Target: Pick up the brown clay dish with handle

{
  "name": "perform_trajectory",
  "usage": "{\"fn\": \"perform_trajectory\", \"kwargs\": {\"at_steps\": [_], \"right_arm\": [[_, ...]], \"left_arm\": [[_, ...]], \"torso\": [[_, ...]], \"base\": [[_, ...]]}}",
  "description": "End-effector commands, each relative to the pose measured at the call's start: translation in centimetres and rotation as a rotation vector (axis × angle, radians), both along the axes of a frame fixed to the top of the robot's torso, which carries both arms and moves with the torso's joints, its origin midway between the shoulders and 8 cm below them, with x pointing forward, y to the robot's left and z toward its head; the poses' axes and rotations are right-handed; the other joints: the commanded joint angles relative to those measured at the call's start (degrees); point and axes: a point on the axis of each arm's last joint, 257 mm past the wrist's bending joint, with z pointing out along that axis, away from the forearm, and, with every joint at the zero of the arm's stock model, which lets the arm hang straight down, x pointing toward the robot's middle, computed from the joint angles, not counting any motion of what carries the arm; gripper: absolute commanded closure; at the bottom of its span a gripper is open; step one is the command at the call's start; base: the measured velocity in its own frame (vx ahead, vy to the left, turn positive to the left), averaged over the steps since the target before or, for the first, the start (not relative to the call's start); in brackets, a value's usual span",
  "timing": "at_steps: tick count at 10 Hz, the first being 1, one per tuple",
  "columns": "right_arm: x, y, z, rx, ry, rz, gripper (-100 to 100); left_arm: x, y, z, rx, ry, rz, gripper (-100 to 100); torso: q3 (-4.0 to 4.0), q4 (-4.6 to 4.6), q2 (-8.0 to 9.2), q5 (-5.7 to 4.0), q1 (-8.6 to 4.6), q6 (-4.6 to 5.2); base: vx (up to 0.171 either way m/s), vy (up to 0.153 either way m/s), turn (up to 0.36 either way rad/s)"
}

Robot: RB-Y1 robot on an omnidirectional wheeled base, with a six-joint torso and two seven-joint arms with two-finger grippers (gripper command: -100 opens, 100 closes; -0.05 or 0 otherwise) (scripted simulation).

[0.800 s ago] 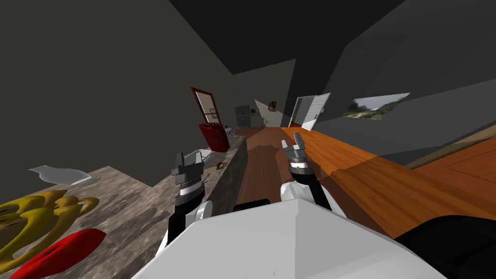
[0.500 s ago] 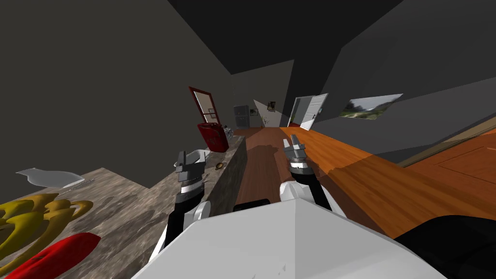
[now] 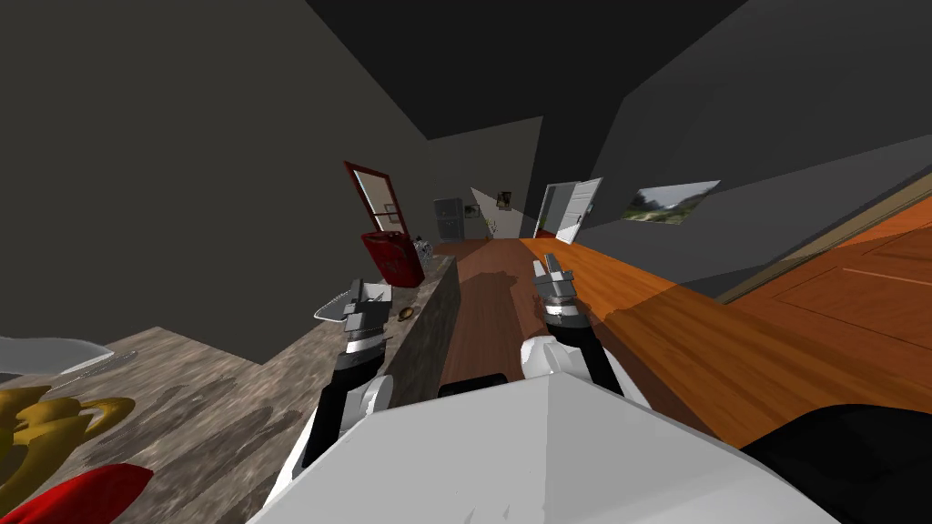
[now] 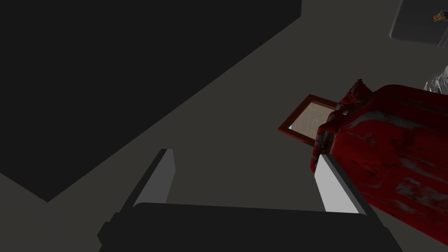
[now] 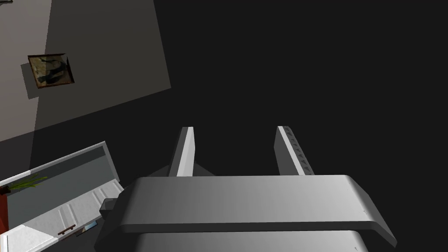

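The small brown dish (image 3: 407, 313) lies near the right edge of the stone-topped counter (image 3: 227, 409), and its handle is too small to make out. My left gripper (image 3: 364, 304) hovers over the counter just left of the dish, open and holding nothing. In the left wrist view the left gripper (image 4: 245, 154) points at a dark wall, with a red container (image 4: 393, 148) beside one finger. Off the counter, above the wooden floor, my right gripper (image 3: 552, 271) is raised; the right gripper (image 5: 236, 127) shows a clear gap between its fingers.
A red container (image 3: 393, 256) stands farther along the counter, below a red-framed picture (image 3: 371, 196). A pale flat dish (image 3: 335, 308) lies by the left gripper. A yellow object (image 3: 45, 428), a red object (image 3: 82, 496) and a grey piece (image 3: 45, 353) sit nearby on my left. Wooden floor (image 3: 637, 318) runs on the right.
The whole head view has shifted: the nearby counter items slid toward the lower left as I moved. My left hand has turned and reached a little farther along the counter.
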Motion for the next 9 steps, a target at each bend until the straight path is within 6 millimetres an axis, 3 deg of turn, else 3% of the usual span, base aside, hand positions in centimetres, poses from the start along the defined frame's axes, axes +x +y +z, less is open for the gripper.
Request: {"fn": "perform_trajectory", "kwargs": {"at_steps": [1, 9], "right_arm": [[0.0, 0.0, 0.0, 0.000, 0.000, 0.000, 0], [0.0, 0.0, 0.0, 0.000, 0.000, 0.000, 0]], "left_arm": [[0.6, -0.2, -0.6, 0.000, 0.035, -0.005, -100], [3.9, -0.9, -3.0, -0.018, 0.193, -0.039, -100]], "torso": [[0.00, 0.00, 0.00, 0.00, 0.00, 0.00], [-0.01, -0.01, -0.02, -0.01, -0.02, 0.00]], "base": [[-0.007, -0.031, -0.042], [-0.007, -0.033, -0.086]]}}
